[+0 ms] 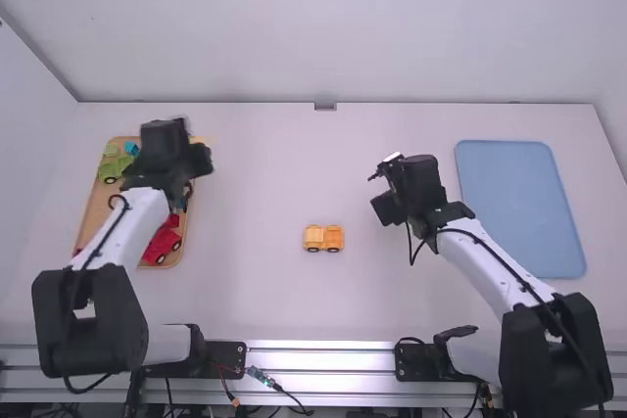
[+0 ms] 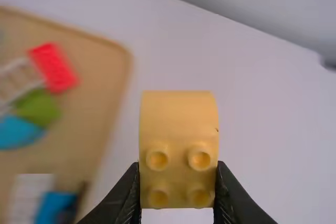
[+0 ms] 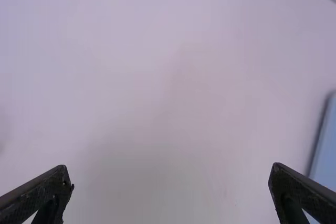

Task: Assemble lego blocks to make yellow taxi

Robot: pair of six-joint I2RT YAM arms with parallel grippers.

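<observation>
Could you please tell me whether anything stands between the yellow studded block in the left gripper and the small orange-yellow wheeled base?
Nothing visible does: white tabletop lies between the yellow block, held by the left gripper, and the wheeled base. The right gripper is off to the base's right.

I'm in what looks like a robotics lab: plain white walls (image 1: 323,26), a white table (image 1: 245,291), and loose wires (image 1: 260,376) by the metal rail (image 1: 323,361) carrying my arms (image 1: 93,320).
</observation>
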